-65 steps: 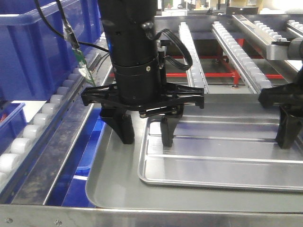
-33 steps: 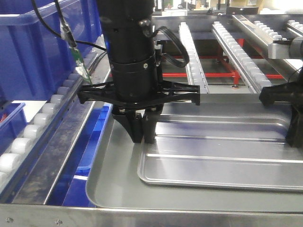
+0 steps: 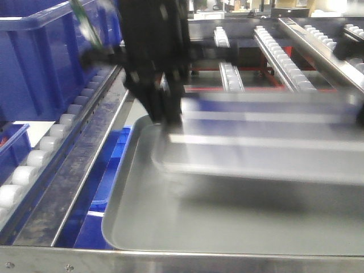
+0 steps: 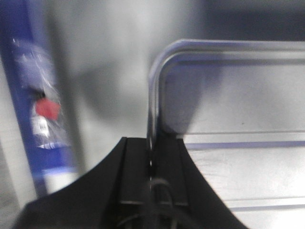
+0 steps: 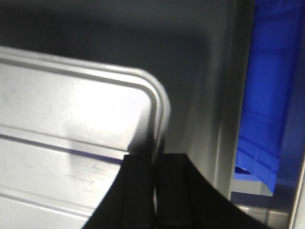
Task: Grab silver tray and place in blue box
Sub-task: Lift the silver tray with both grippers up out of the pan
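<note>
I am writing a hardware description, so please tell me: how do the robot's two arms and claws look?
The left arm is a thick black cylinder, blurred here, with a small green and white piece beside it. The left claw has two flat black fingers with a dark cable behind them. The right claw has the same flat, square-ended black fingers. No markings are readable.

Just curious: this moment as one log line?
left gripper: shut on silver tray | right gripper: shut on silver tray | silver tray: held above grey tray | blue box: not reached
</note>
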You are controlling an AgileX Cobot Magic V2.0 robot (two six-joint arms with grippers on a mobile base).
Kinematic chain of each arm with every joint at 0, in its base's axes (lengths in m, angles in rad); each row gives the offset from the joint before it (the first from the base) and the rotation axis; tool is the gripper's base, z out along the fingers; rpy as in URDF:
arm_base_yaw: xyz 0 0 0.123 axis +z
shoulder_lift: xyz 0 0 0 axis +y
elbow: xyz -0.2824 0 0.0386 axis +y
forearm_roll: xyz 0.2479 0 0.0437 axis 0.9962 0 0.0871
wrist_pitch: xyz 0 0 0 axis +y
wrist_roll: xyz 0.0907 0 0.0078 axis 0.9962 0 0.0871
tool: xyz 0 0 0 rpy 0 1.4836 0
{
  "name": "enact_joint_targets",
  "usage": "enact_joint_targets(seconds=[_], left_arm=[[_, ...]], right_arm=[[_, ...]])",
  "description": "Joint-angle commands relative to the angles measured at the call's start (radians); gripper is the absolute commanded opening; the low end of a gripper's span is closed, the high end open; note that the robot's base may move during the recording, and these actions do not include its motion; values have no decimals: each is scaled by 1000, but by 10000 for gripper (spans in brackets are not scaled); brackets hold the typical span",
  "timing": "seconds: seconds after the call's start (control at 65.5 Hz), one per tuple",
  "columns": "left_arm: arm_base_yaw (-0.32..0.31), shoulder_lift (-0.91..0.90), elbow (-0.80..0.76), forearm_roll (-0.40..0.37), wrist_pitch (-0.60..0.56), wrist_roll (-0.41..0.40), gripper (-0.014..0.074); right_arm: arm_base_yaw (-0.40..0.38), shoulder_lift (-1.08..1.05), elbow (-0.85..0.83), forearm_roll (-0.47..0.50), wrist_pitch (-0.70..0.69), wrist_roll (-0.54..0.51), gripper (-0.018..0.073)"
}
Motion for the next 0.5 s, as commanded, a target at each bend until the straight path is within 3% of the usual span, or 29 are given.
enact_joint_targets(seconds=[0.0,0.244,0.489], left_arm=[[0,-105,-30,100,77,15,-104],[23,-254,28,115,103,17,-104],[62,-377,122,102,136,17,-104]], right_arm=[[23,-62,-78,-34,22,7,62],[148,-67,-149,-56,42,97,63],[266,-67,-195,-236,90,282,69]])
